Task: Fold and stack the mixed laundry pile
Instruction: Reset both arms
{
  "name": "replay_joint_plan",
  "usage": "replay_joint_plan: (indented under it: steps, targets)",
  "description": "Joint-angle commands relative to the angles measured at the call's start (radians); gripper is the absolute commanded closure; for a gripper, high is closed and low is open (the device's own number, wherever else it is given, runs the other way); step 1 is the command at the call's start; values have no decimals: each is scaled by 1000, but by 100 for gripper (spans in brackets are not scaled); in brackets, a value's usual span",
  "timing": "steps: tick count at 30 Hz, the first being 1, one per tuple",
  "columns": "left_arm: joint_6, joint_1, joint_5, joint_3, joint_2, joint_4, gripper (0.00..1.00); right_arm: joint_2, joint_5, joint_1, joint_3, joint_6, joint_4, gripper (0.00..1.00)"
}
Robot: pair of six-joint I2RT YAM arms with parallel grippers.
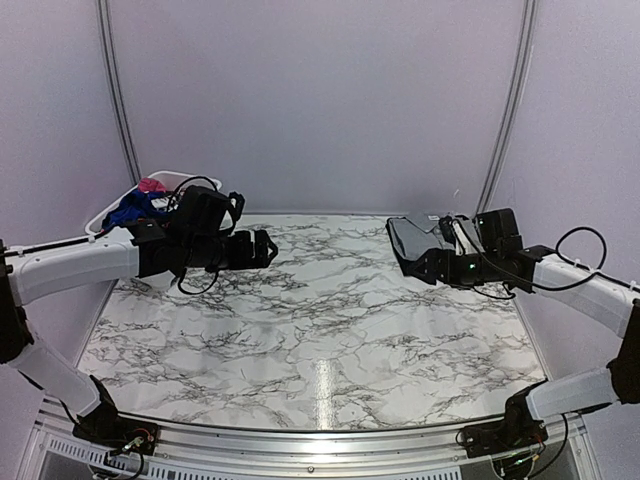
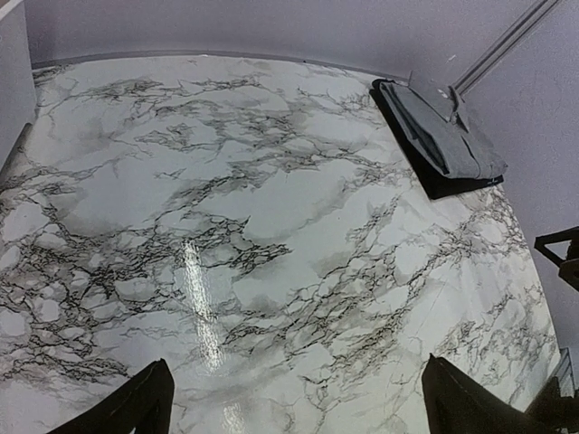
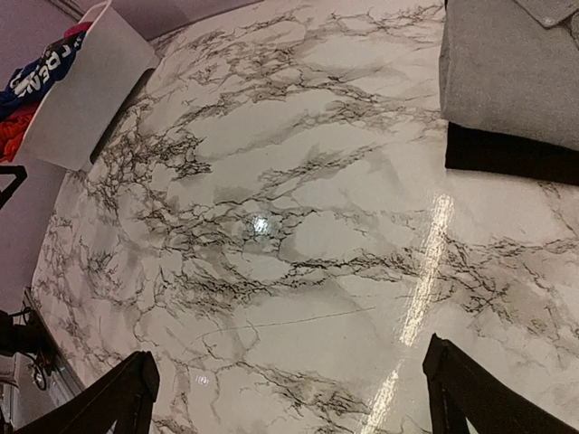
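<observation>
The mixed laundry pile (image 1: 135, 207) lies in a white basket at the back left, with blue and pink pieces showing; the right wrist view shows its blue (image 3: 36, 77) and orange-red (image 3: 11, 136) pieces. A folded grey shirt (image 3: 511, 72) rests on a folded black garment (image 3: 507, 155) at the back right, seen as one stack (image 2: 443, 136) in the left wrist view. My left gripper (image 1: 266, 248) hovers open over the back left of the table, beside the basket. My right gripper (image 1: 428, 268) hovers open next to the stack (image 1: 408, 240). Both hold nothing.
The white plastic basket (image 3: 86, 99) stands at the table's back left corner. The marble-patterned table (image 1: 320, 330) stretches between the arms. Pale walls close in the back and sides, with a metal rail (image 2: 507, 45) at the back right corner.
</observation>
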Motion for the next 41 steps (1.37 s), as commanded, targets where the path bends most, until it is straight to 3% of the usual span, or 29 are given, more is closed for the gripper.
replay_joint_plan:
  steps: [1, 7, 12, 19, 29, 37, 41]
  targets:
    - [6, 58, 108, 17, 12, -12, 1, -24, -6, -3, 5, 39, 24, 1]
    - [22, 84, 217, 25, 35, -17, 1, -28, -1, -3, -17, 35, 38, 1]
    - [-5, 84, 196, 20, 57, -47, 1, 31, -52, -2, 3, -10, 76, 2]
    - [-126, 80, 174, 17, 131, -128, 1, 179, -78, -4, 146, -110, -55, 2]
    - [-80, 55, 168, -13, 138, -123, 1, 131, -139, -2, 42, -43, 4, 2]
    - [-78, 41, 166, -104, 34, -116, 1, 51, 69, -2, 59, -28, -127, 2]
    - [-63, 41, 134, -131, 2, -99, 1, 3, 108, -6, 12, -33, -88, 1]
